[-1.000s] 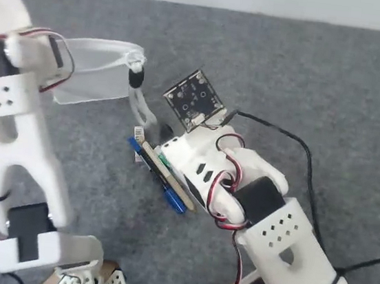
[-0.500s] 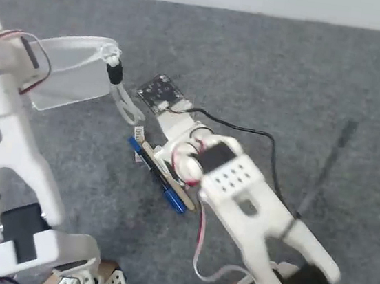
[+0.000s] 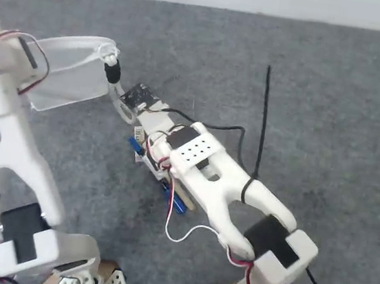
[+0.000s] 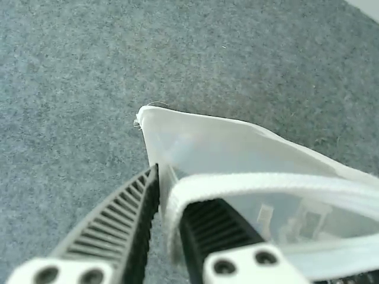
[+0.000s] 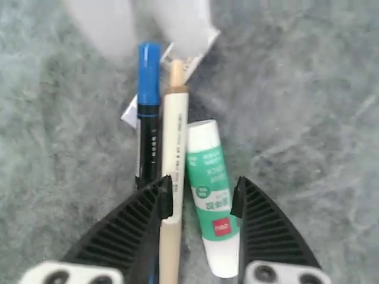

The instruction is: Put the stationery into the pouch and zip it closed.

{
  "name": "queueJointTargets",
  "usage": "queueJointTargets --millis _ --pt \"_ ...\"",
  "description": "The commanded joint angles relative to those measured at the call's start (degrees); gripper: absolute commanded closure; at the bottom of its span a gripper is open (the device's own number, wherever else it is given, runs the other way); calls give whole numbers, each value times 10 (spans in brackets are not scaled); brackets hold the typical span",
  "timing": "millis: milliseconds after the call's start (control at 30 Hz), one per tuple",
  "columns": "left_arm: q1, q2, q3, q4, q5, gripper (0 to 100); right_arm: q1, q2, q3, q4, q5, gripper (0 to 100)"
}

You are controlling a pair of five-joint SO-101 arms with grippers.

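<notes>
Translucent plastic pouch [image 3: 66, 75] is held above the grey carpet [image 3: 333, 104], its open rim clamped between the 2 fingers of the left gripper [image 4: 169, 189]. The right gripper [image 5: 201, 184] is low over 3 items lying side by side on the carpet near the pouch. Its fingers stand apart around the green glue stick [image 5: 208, 157], and the beige pen [image 5: 174, 127] and blue marker [image 5: 148, 100] lie just beside.

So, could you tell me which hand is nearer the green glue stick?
Right. The right hand is open over the glue stick; the left hand is apart from it, clamped on the pouch rim.
</notes>
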State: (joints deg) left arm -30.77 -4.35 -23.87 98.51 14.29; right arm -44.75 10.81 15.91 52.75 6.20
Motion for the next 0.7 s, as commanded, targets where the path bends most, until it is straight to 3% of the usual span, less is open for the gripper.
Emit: queueJointTargets --millis 0,367,567,667 --pt "-3 -8 -34 4 10 990 -6 9 -34 1 7 836" --pt "-3 -8 -34 4 10 990 44 92 -74 6 8 848" --pt "-3 -8 -34 4 10 990 60 93 -76 6 8 980" --pt "-3 -8 -34 4 10 990 61 93 -75 7 8 991"
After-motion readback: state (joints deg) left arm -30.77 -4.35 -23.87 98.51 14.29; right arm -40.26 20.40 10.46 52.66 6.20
